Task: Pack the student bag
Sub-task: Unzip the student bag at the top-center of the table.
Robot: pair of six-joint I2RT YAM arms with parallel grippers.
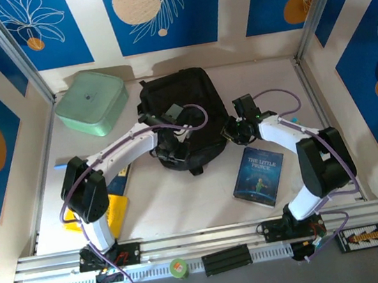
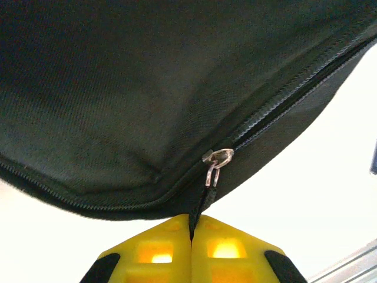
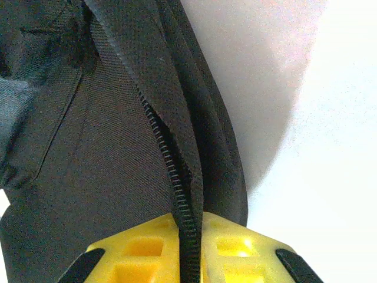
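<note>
- The backpack lay about in the middle of the table. In the top view its near edge was partly covered by the left arm and the right arm.
- The left gripper was at the near-left edge of the backpack. Its yellow fingers were pressed together on a thin black pull tab, which hung from a small metal ring on the zipper. The lower end of the tab was hidden between the fingers.
- The right gripper was at the near-right edge of the backpack. Its fingers were clamped on a fold of the backpack, and the zipper teeth ran down between them. How deep the fold went in, I could not tell.
- Whether the zipper was open at that fold was hard to make out.
- A green box with a lid stood behind and to the left of the backpack, near it.
- A book lay to the near right of the backpack, apart from it.
- A flat yellow thing lay to the near left of the backpack. The left arm covered most of it, so I could not tell what it was.
</note>
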